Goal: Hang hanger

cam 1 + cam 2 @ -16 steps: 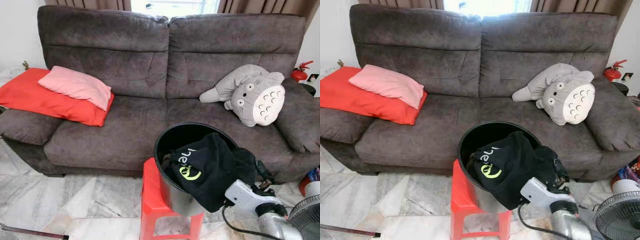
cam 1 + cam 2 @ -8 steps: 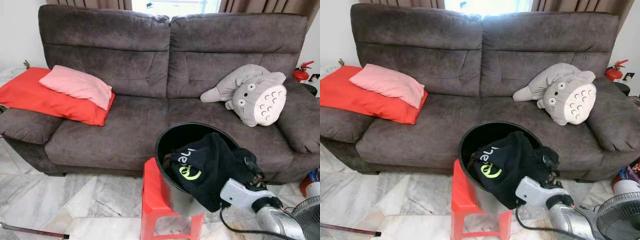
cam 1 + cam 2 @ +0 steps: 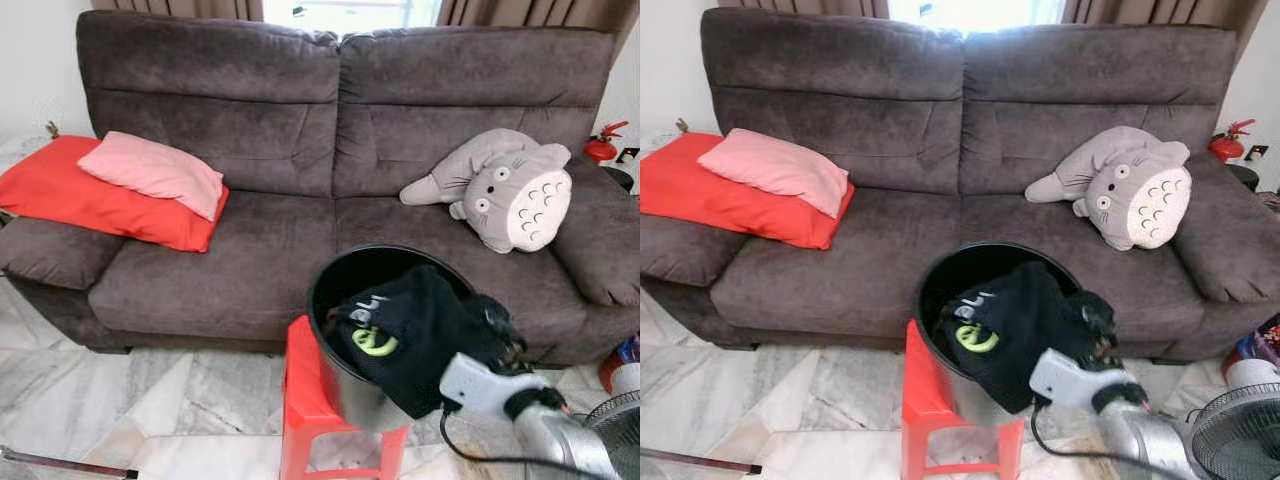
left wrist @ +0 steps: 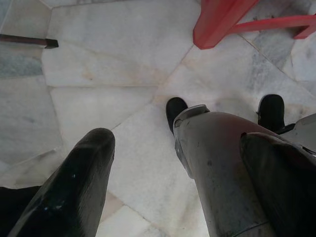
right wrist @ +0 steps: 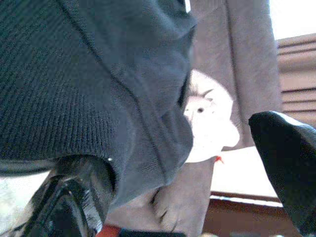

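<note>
Risk is seen in the black garment (image 3: 420, 330) draped over the rim of the black bucket (image 3: 335, 290) on the red stool (image 3: 305, 400): a pull could tip the bucket. The right gripper (image 5: 163, 163) is reached up against the cloth, fingers spread, nothing pinched. No hanger can be made out. The left gripper (image 4: 187, 168) is hung idle, spread, above the floor.

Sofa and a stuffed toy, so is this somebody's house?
Most likely a home living room: a brown sofa with a pink pillow and a grey stuffed toy, curtains behind it, and a black bucket of clothes on a red stool.
</note>
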### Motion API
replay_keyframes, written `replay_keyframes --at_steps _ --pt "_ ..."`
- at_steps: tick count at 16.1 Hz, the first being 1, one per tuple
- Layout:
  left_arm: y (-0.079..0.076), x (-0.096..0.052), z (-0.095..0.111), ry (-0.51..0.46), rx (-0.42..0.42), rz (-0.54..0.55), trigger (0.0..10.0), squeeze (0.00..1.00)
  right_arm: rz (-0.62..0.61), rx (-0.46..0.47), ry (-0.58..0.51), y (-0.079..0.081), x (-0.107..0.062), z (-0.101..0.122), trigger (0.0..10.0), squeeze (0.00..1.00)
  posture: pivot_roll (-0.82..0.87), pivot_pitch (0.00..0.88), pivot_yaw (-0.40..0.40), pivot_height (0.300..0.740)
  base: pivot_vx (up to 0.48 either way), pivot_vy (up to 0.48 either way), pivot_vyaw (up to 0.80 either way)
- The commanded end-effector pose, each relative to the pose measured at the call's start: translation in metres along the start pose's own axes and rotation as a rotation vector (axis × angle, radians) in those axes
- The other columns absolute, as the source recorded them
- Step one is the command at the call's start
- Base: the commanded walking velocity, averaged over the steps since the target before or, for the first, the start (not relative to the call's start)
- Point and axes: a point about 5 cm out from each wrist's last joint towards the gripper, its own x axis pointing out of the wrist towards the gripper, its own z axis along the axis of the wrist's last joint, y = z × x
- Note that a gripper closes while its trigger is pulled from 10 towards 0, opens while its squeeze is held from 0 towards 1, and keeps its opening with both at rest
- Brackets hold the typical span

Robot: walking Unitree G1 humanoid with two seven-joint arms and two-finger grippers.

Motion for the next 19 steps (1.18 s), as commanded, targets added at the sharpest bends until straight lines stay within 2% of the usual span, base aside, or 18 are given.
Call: replay_keyframes --at_steps 1,3,5,6,7,10,12,14,16,17,19 --pt "0.004 -0.003 -0.015 0.054 0.011 0.012 10.0 0.0 -0.002 -0.015 -0.024 -0.001 0.001 0.003 10.0 0.0 -0.11 0.045 0.008 0.74 0.0 0.0 0.0" --pt "0.003 -0.004 -0.018 0.059 0.011 0.011 10.0 0.0 -0.007 -0.02 -0.043 -0.002 0.003 0.005 10.0 0.0 -0.12 0.048 0.009 0.74 0.0 0.0 0.0" --pt "-0.004 -0.004 -0.02 0.067 0.014 0.004 10.0 0.0 -0.002 -0.011 -0.017 0.002 0.006 0.003 10.0 0.0 -0.12 0.055 0.011 0.74 0.0 0.0 0.0" --pt "-0.006 -0.004 -0.02 0.068 0.015 0.001 10.0 0.0 0.089 -0.018 0.016 0.015 0.007 -0.002 10.0 0.0 -0.12 0.059 0.013 0.74 0.0 0.0 0.0" --pt "0.001 -0.004 -0.019 0.066 0.015 0.007 10.0 0.0 0.171 -0.015 0.019 0.029 0.005 -0.004 10.0 0.0 -0.12 0.062 0.012 0.74 0.0 0.0 0.0" --pt "0.006 -0.005 -0.019 0.061 0.011 0.011 10.0 0.0 0.071 -0.023 0.003 0.014 0.012 -0.001 10.0 0.0 -0.12 0.07 0.014 0.74 0.0 0.0 0.0" --pt "0.006 -0.005 -0.019 0.061 0.01 0.014 10.0 0.0 -0.076 -0.046 -0.05 -0.007 0.016 0.004 10.0 0.0 -0.11 0.071 0.014 0.74 0.0 0.0 0.0" --pt "0.006 -0.005 -0.019 0.061 0.011 0.015 10.0 0.0 -0.087 -0.032 -0.068 -0.01 0.017 0.008 10.0 0.0 -0.12 0.073 0.014 0.74 0.0 0.0 0.0" --pt "0.006 -0.005 -0.019 0.061 0.012 0.011 10.0 0.0 0.02 -0.041 -0.032 0.008 0.017 0.002 10.0 0.0 -0.12 0.073 0.015 0.74 0.0 0.0 0.0" --pt "0.006 -0.005 -0.02 0.063 0.015 0.009 10.0 0.0 0.072 -0.001 -0.027 0.016 0.016 0.003 10.0 0.0 -0.11 0.073 0.015 0.74 0.0 0.0 0.0" --pt "0.006 -0.005 -0.019 0.064 0.018 0.006 10.0 0.0 0.147 0.009 -0.022 0.027 0.016 0.002 10.0 0.0 -0.11 0.072 0.016 0.74 0.0 0.0 0.0"
